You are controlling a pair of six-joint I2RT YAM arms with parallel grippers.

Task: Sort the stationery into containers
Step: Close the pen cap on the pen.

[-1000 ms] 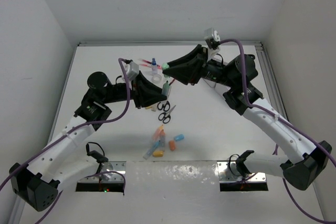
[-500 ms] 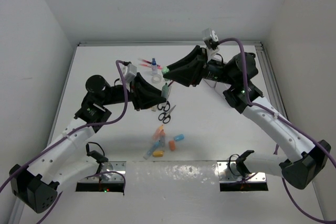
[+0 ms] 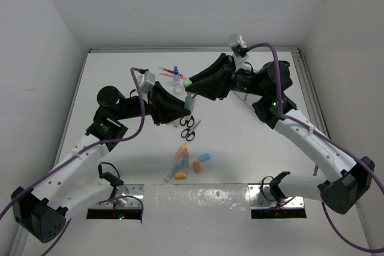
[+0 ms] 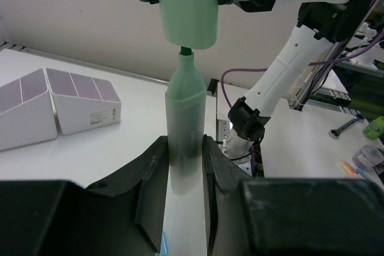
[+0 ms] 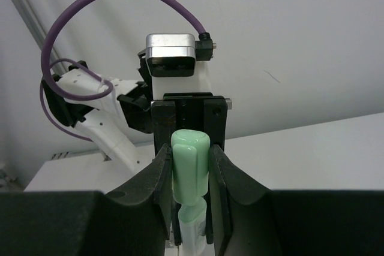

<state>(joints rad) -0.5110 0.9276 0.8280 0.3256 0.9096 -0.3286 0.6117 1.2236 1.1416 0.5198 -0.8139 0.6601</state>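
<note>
**A:** How far along is the sorting?

**B:** Early, I'd judge. The scissors (image 3: 189, 128), the pastel capsule pieces (image 3: 191, 161), the red pens (image 3: 164, 69), the blue-capped bottle (image 3: 176, 75) and the tape ring (image 3: 179, 89) all lie loose on the bench (image 3: 252, 148). The organiser (image 4: 72, 103) shows in the left wrist view, at 9 o'clock of the held marker. I cannot tell what is inside it.

**A:** And the pincers?

**B:** The left pincer (image 4: 185, 160) is clenched on a green highlighter body (image 4: 185, 118), nib up. The right pincer (image 5: 190, 175) is clenched on the green cap (image 5: 190, 163). Both pieces hang in the air over the far middle of the bench, and in the top view the scissors lie at 6 o'clock of them.

**A:** How does the cap sit to the body?

**B:** At 12 o'clock of the nib and in line with it. The cap's mouth is just at the nib's end, not yet pushed home. I'd guess capping comes first, then the drop into the organiser.
</note>
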